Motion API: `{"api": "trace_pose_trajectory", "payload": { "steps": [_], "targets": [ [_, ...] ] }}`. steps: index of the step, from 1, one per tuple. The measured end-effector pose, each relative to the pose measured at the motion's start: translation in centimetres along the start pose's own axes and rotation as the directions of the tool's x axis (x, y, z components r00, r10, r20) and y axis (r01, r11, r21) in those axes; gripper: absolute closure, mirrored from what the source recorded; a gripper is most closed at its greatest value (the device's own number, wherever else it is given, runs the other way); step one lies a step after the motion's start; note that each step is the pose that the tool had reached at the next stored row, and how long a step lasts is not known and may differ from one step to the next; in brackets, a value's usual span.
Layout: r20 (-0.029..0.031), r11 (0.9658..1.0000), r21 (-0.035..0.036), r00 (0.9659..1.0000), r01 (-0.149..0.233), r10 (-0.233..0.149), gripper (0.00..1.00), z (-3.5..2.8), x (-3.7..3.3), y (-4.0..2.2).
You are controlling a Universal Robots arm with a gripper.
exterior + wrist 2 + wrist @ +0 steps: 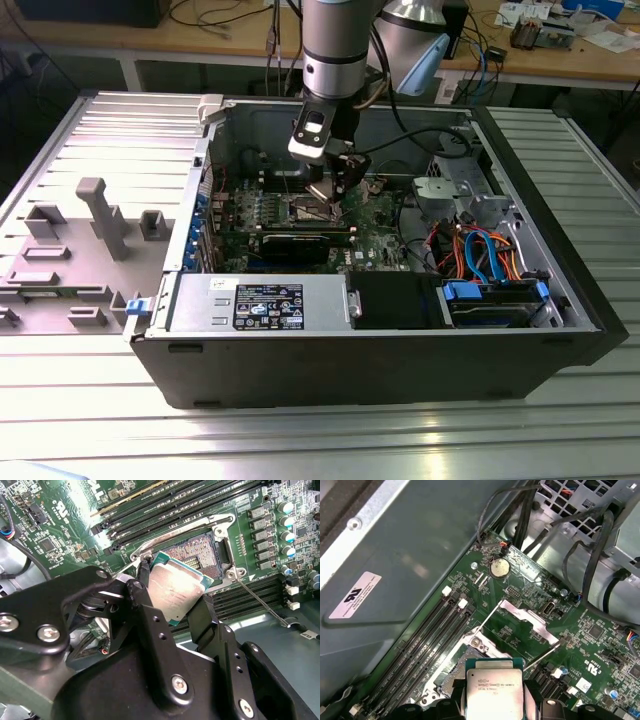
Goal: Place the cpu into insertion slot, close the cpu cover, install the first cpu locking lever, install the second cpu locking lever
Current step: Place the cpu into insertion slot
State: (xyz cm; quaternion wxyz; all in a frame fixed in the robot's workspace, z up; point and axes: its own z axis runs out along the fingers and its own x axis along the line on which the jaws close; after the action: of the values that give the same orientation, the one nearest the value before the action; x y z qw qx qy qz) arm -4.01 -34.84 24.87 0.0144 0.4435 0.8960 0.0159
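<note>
My gripper (172,599) is shut on the cpu (177,586), a flat silver-topped square chip with a green edge, one black finger on each of two opposite sides. The chip hangs tilted just over the insertion slot (202,555), a dark square socket with a silver rim in the green board. Whether a corner touches the rim I cannot tell. In the first wrist view the cpu (495,682) sits between the fingertips of the gripper (494,701), with the insertion slot (452,672) partly under it. The cpu cover (527,617) stands open beyond the socket. In the exterior view the gripper (335,190) reaches down inside the computer case.
Long black memory slots (427,637) run beside the socket. Thin wire levers (542,655) stick out near the cover. Cables (592,555) and a drive cage (455,195) crowd one side. A black graphics card (300,245) and power supply (260,300) lie toward the case front.
</note>
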Motion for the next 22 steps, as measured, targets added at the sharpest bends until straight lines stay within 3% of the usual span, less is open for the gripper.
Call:
{"api": "trace_pose_trajectory", "payload": {
  "steps": [22],
  "targets": [
    [0.0074,0.9976,0.0039,0.9976,-0.069,0.069,0.45,0.26,0.0,-0.01]
  ]
}}
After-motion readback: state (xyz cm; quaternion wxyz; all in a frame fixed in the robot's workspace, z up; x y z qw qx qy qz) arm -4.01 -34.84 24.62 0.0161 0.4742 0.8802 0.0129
